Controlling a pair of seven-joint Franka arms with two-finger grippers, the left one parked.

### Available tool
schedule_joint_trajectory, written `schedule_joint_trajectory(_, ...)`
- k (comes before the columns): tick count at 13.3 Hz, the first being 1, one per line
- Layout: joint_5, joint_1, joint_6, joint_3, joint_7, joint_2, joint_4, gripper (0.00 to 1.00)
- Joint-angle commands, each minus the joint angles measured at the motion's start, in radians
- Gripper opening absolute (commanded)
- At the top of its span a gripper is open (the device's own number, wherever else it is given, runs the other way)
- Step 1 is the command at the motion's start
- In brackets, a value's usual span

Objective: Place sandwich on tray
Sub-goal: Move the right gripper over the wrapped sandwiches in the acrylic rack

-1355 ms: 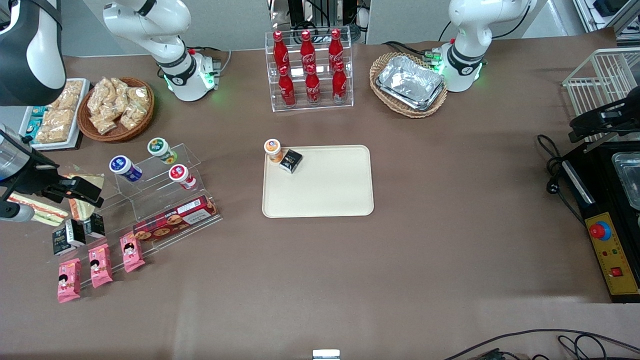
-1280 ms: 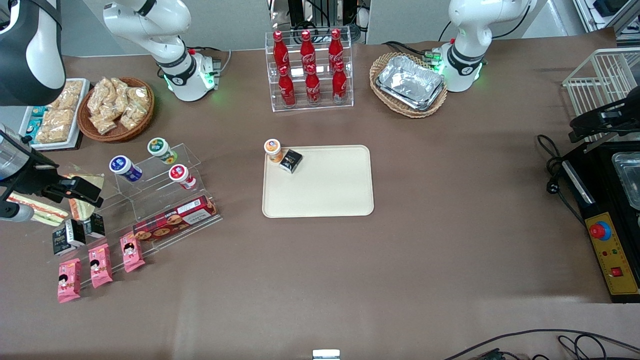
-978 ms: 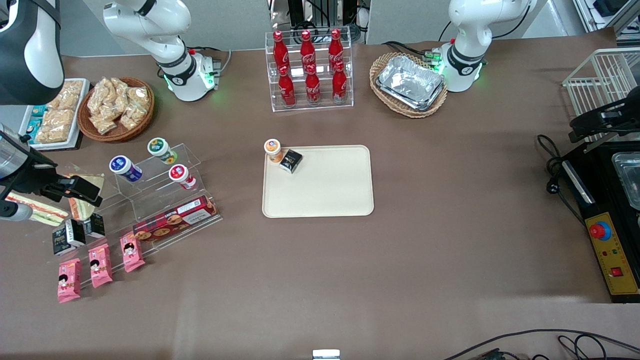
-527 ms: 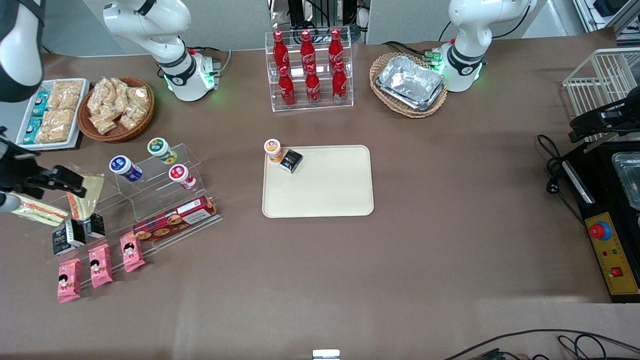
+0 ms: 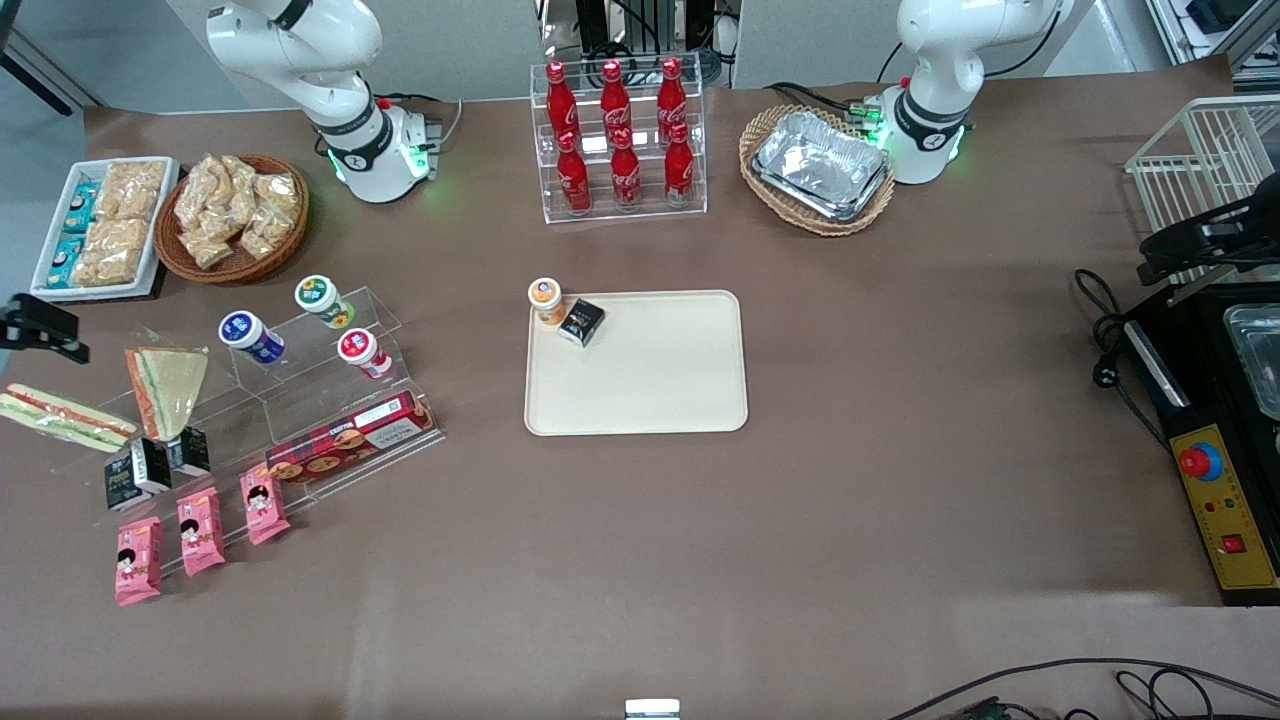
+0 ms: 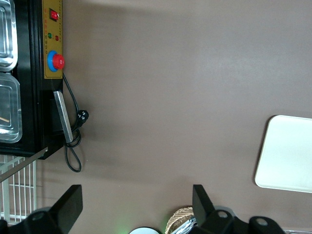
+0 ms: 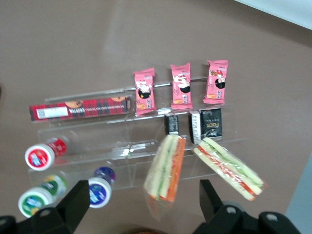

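The sandwich (image 5: 65, 417), a clear-wrapped wedge with a red-pink and green stripe, lies on the acrylic stand at the working arm's end of the table. It also shows in the right wrist view (image 7: 229, 168). A similar wedge with an orange edge (image 5: 165, 385) lies beside it (image 7: 166, 168). My gripper (image 7: 145, 214) hangs high above both wedges, open and empty. In the front view only a black part of it (image 5: 40, 328) shows at the picture's edge. The cream tray (image 5: 660, 390) lies mid-table, far from the gripper.
An orange-lidded cup (image 5: 545, 298) and a small black box (image 5: 581, 321) sit at one tray corner. The stand (image 5: 300, 400) holds lidded cups, a red cookie box, black boxes and pink packets (image 7: 180, 86). The cola rack (image 5: 618, 140) and snack baskets stand farther from the camera.
My gripper has risen and drawn back from over the wedges toward the working arm's end of the table. Both wedges now show uncovered and have not moved.
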Motion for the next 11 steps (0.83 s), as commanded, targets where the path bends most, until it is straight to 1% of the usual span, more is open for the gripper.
schedule_joint_trajectory(1,0.028,-0.001,-0.016,-0.068,-0.199,-0.012,-0.009,1.0)
schedule_joint_trajectory(4,0.039,-0.003,-0.007,-0.112,-0.334,-0.006,-0.011,1.0)
schedule_joint_trajectory(6,0.076,-0.007,-0.001,-0.144,-0.412,0.008,-0.014,1.0)
schedule_joint_trajectory(11,0.082,-0.01,0.021,-0.174,-0.582,0.025,-0.046,1.0)
